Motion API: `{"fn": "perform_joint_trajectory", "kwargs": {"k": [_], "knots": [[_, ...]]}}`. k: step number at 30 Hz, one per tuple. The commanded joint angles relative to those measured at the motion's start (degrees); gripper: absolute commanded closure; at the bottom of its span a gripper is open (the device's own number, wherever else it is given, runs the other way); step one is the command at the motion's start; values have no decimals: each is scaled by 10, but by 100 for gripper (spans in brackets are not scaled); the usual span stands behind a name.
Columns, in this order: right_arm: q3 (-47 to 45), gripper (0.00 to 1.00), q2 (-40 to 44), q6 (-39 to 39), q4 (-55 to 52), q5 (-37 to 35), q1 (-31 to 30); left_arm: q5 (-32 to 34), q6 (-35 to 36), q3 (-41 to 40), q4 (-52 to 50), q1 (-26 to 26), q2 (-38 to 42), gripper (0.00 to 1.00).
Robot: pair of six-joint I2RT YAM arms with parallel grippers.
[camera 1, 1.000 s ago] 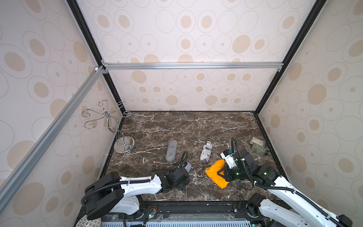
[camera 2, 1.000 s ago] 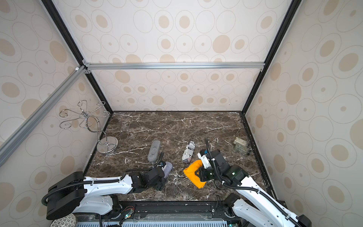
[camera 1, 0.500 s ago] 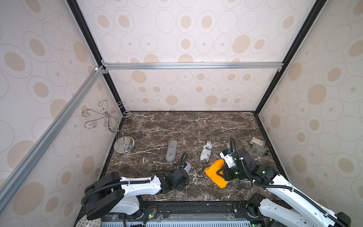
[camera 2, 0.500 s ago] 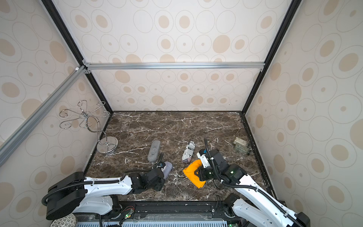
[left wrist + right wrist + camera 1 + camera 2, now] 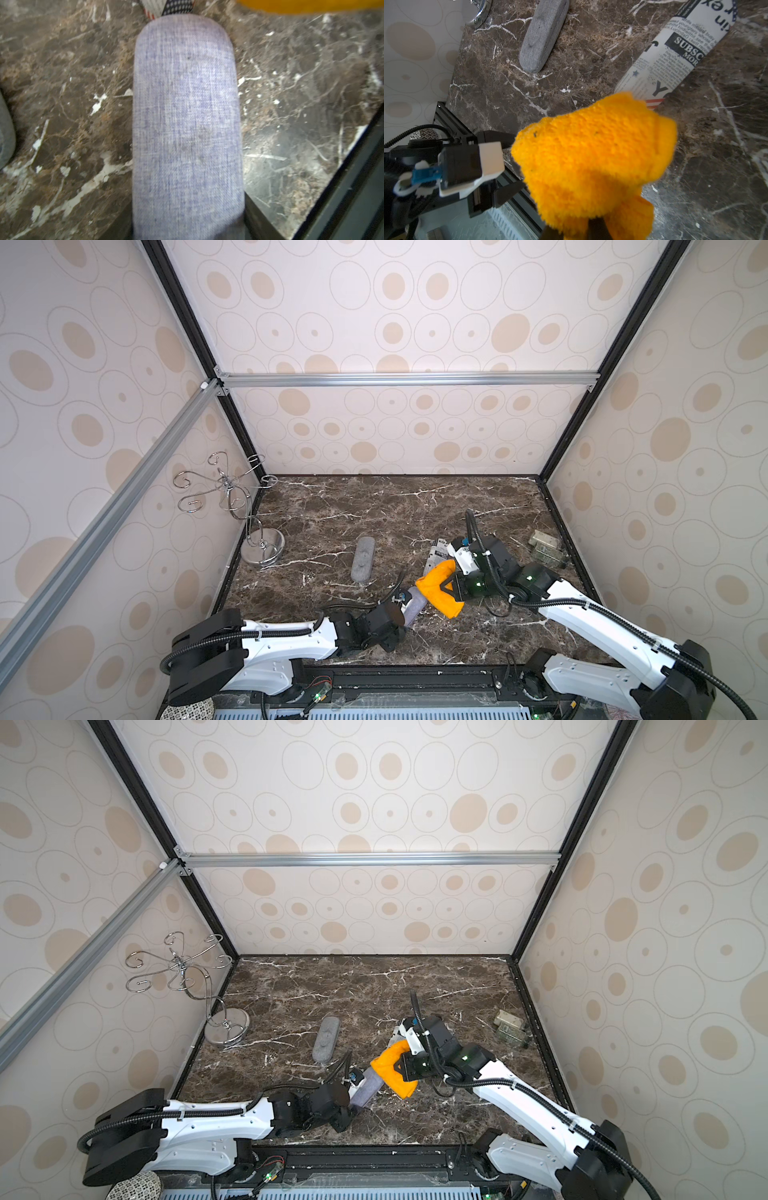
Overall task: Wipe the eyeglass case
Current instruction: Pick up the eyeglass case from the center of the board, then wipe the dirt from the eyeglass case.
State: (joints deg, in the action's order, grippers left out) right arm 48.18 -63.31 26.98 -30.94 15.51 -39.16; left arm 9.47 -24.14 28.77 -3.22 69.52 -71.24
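left gripper (image 5: pixel 405 616): jaws pressed onto the near end of the lavender eyeglass case (image 5: pixel 187 124). In the left wrist view a dark finger (image 5: pixel 256 216) runs along each side of it.
lavender eyeglass case: juts straight out ahead of the left gripper, long axis in line with the fingers and rounded far end free. I cannot tell whether it rests on the marble table (image 5: pixel 374 506) or is lifted off it.
right gripper (image 5: pixel 451 590): pinching the orange cloth (image 5: pixel 438 587), which is bunched into a wad ahead of its fingers.
cloth vs case: the wad sits at the end of the case away from the left gripper. The two overlap in both top views, but contact cannot be made out.
grippers: close and facing each other, with case and cloth between them.
grey eyeglass case (image 5: pixel 363 559): flat on the table, beyond the left gripper and apart from it.
newsprint-patterned case (image 5: pixel 675 56): on the table just beyond the right gripper. Its near end is hidden behind the wad in the right wrist view.
wire stand (image 5: pixel 263 549): well out to the left gripper's outer side, by the wall.
small blocks (image 5: pixel 546 547): beyond the right gripper, to its outer side by the wall; too small to identify.
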Motion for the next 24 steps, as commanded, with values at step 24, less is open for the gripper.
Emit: {"fn": "perform_joint_trajectory", "kwargs": {"k": [24], "knots": [[24, 100, -80, 23, -52, -75, -61, 45, 54, 51, 91, 48, 14, 45]]}}
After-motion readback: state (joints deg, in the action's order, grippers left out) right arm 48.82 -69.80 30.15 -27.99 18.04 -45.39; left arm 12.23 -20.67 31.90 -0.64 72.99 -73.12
